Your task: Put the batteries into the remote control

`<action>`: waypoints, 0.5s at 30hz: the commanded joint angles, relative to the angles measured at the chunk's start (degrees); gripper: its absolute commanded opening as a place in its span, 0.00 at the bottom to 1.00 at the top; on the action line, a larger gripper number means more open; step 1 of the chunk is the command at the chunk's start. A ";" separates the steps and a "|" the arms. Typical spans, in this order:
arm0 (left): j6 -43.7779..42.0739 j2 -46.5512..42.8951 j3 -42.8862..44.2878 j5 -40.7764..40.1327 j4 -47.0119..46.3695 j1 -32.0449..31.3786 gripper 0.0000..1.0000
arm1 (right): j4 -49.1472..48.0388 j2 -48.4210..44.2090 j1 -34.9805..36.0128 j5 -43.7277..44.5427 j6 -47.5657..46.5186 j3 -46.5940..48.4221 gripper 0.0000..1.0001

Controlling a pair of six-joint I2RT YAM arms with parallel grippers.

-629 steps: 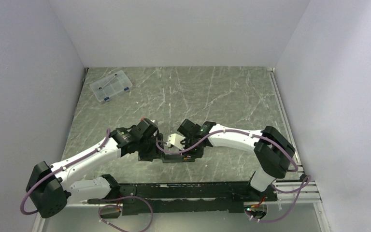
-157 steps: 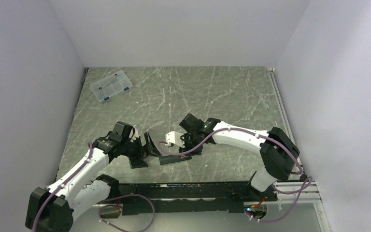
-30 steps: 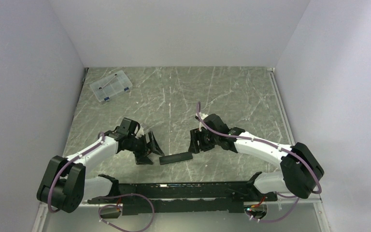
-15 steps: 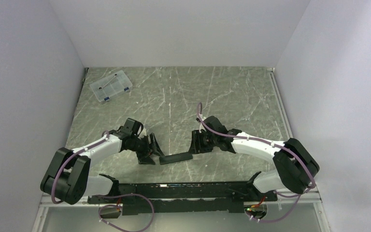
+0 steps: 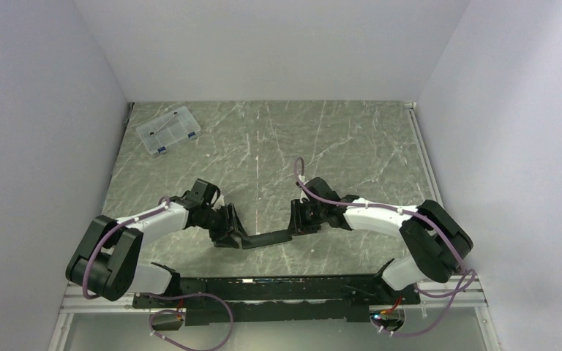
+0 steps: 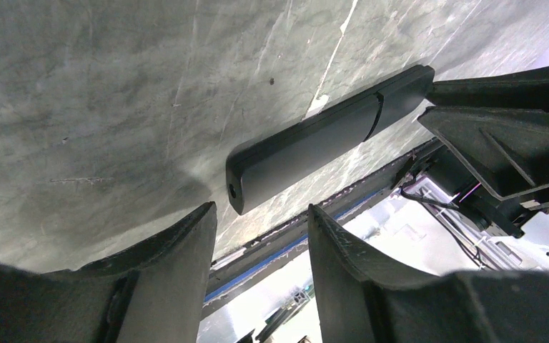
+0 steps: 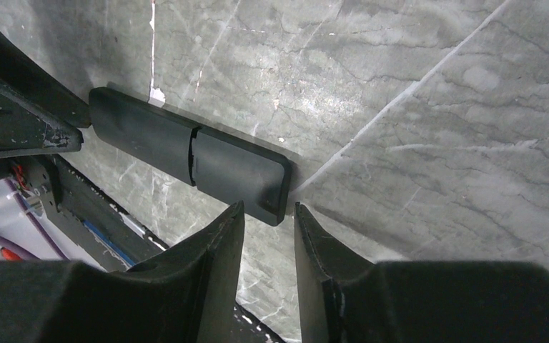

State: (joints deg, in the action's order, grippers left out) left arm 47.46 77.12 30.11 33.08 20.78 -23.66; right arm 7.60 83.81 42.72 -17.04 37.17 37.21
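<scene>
From the top view, I am watching the remote control point(image 5: 267, 238) lying flat on the marble table point(image 5: 351, 146), toward 6 o'clock of its centre, near the arms' bases. The left gripper point(image 5: 233, 232) is sitting at its 9 o'clock end and the right gripper point(image 5: 296, 223) at its 3 o'clock end. A clear compartment box point(image 5: 167, 130) is resting well apart at 10 o'clock. The batteries are not showing in any view. On the left wrist camera, the remote point(image 6: 329, 139) is running away toward 2 o'clock, its near end just beyond the left gripper point(image 6: 261, 211), whose jaws are standing apart with nothing between them. On the right wrist camera, the remote point(image 7: 193, 157) is stretching toward 10 o'clock, a seam crossing its back, and the right gripper point(image 7: 268, 207) is framing its near corner with a narrow gap, parted and clamping nothing that I can make out. I am judging the bar to be light, stiff and slick, hugging the table so closely that fingers will be scraping marble to get under it. I am favouring a pinch across the long edges near one end, clear of the seam, since the panel there may slide under pressure.
</scene>
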 commanded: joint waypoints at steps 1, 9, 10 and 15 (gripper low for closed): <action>-0.27 0.39 -0.64 -0.30 -1.55 -0.33 0.53 | -2.91 1.31 -0.27 -1.03 1.01 1.07 0.31; -0.11 0.83 -1.02 -0.12 -2.31 -0.51 0.49 | -3.27 2.53 -0.27 -1.48 0.98 1.81 0.24; -0.07 0.91 -1.02 -0.12 -2.42 -0.51 0.48 | -3.26 2.58 -0.27 -1.50 0.98 1.89 0.24; -0.26 1.40 -1.02 0.10 -2.65 -0.59 0.46 | -3.54 2.92 -0.22 -2.09 0.98 1.90 0.21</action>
State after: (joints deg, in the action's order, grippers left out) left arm 47.46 77.87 29.26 33.10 19.55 -23.88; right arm 6.07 86.30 42.68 -18.44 37.74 37.34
